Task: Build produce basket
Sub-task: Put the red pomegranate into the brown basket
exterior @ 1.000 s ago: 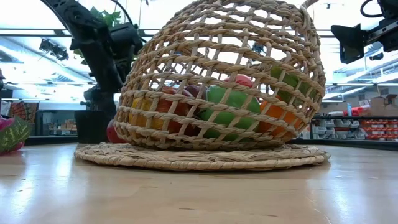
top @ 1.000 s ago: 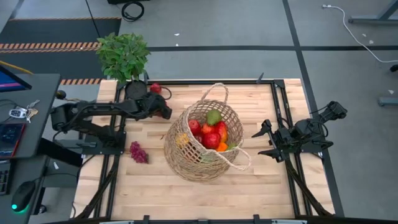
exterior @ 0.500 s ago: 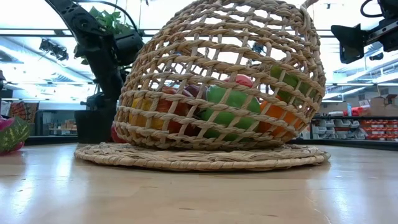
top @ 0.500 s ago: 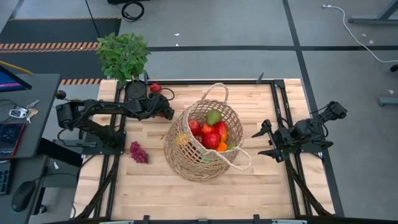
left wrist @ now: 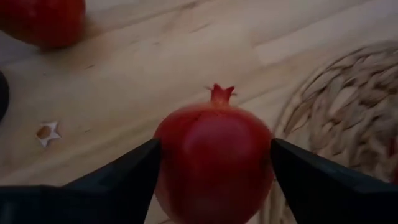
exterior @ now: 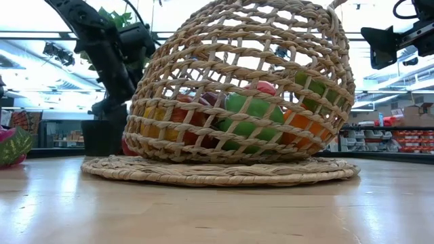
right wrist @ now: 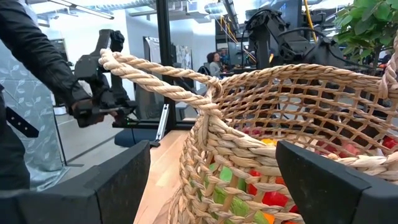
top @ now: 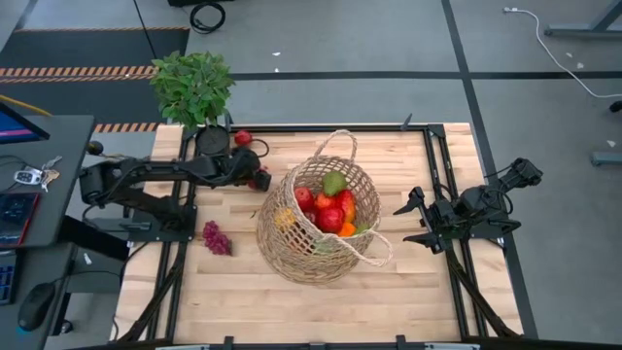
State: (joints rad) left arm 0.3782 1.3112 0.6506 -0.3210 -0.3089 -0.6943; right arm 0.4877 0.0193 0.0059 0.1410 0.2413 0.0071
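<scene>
While our left gripper (left wrist: 211, 177) is reaching down at the upper left of the high view, its fingers (left wrist: 118, 180) are flanking a red pomegranate (left wrist: 213, 163) on the counter (top: 243, 292), touching or nearly touching its sides, just beside the basket (top: 321, 228). We are keeping the basket at the frame's centre, holding red, green and orange produce (top: 328, 206). A purple grape bunch (top: 215, 237) is lying left of it. Our right gripper (top: 416, 220) is waiting at right, fingers apart.
</scene>
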